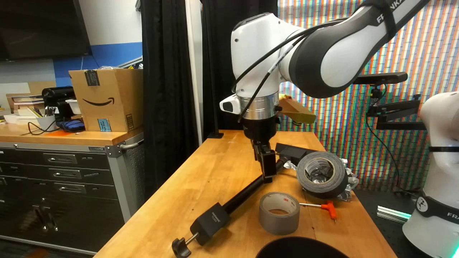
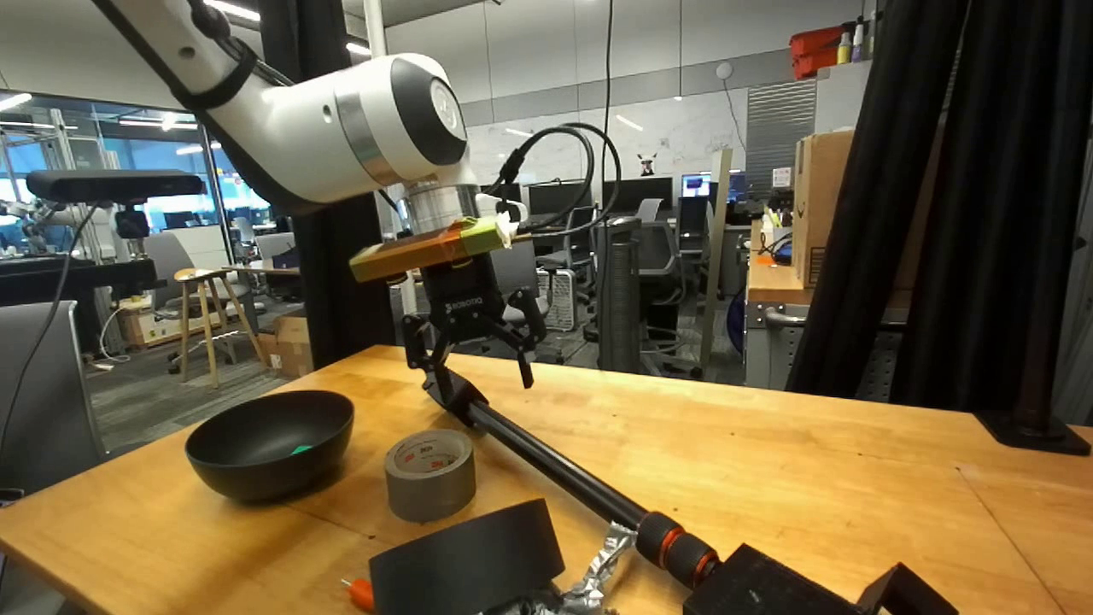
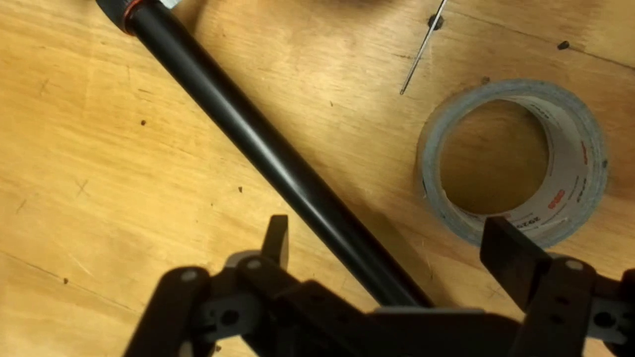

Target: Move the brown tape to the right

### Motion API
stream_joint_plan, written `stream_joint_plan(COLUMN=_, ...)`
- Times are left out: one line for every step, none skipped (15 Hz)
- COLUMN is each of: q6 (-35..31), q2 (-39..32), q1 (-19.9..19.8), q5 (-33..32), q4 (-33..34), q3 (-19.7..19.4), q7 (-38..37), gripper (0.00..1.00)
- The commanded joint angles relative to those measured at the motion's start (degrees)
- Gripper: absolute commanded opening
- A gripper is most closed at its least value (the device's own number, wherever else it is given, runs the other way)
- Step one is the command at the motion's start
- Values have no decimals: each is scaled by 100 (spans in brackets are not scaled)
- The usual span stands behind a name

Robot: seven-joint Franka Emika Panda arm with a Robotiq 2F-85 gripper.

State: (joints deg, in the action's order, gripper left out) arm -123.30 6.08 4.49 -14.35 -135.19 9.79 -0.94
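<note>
The brown tape, a short grey-brown roll with a hollow centre, stands flat on the wooden table in both exterior views [image 1: 279, 224] [image 2: 430, 497]. In the wrist view the roll [image 3: 578, 148] lies at the right, with the right finger overlapping its near edge. My gripper [image 2: 482, 382] is open and empty, its fingers pointing down above the table. It also shows in an exterior view [image 1: 268, 175] beyond the roll and in the wrist view [image 3: 387, 228]. The gripper is apart from the roll, and the black bar runs below and between its fingers in the wrist view.
The long black clamp bar [image 1: 244, 195] lies diagonally beside the roll. A black bowl [image 2: 269, 457] stands on the roll's other side. A larger dark round roll [image 1: 339, 181] rests on crumpled foil [image 1: 349, 190]. An orange-handled tool [image 1: 329, 209] lies near the brown tape.
</note>
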Motion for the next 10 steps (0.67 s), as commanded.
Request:
stream_joint_plan(q6=-72, q2=241, q1=74, q5=107, q4=-331, q3=-139, q7=134, gripper=100)
stream_joint_plan(q6=-84, q2=292, q1=79, q5=134, q4=-420, q3=-151, q7=128, gripper=100)
stream_joint_plan(q6=-76, q2=306, q1=84, q5=151, q4=-485, q3=-154, q7=93, gripper=100)
stream_joint_plan(q6=-66, q2=310, q1=91, q5=140, q4=-538, q3=-145, q7=41, gripper=100)
stream_joint_plan(q6=-43, q2=300, q1=104, q5=136, q4=-577, q3=-125, q7=-24, gripper=100)
stream_joint_plan(q6=-22, q2=296, q1=114, q5=136, q4=-607, q3=-110, q7=-71, gripper=100)
stream_joint_plan(q6=-5, q2=286, q1=128, q5=135, q4=-634, q3=-95, q7=-115, gripper=100)
stream_joint_plan(q6=-1, q2=268, q1=146, q5=121, q4=-660, q3=-79, q7=-138, gripper=100)
stream_joint_plan(q6=-6, q2=265, q1=167, q5=100, q4=-681, q3=-62, q7=-173, gripper=100)
stream_joint_plan(q6=-13, q2=252, q1=191, q5=112, q4=-680, q3=-50, q7=-182, gripper=100)
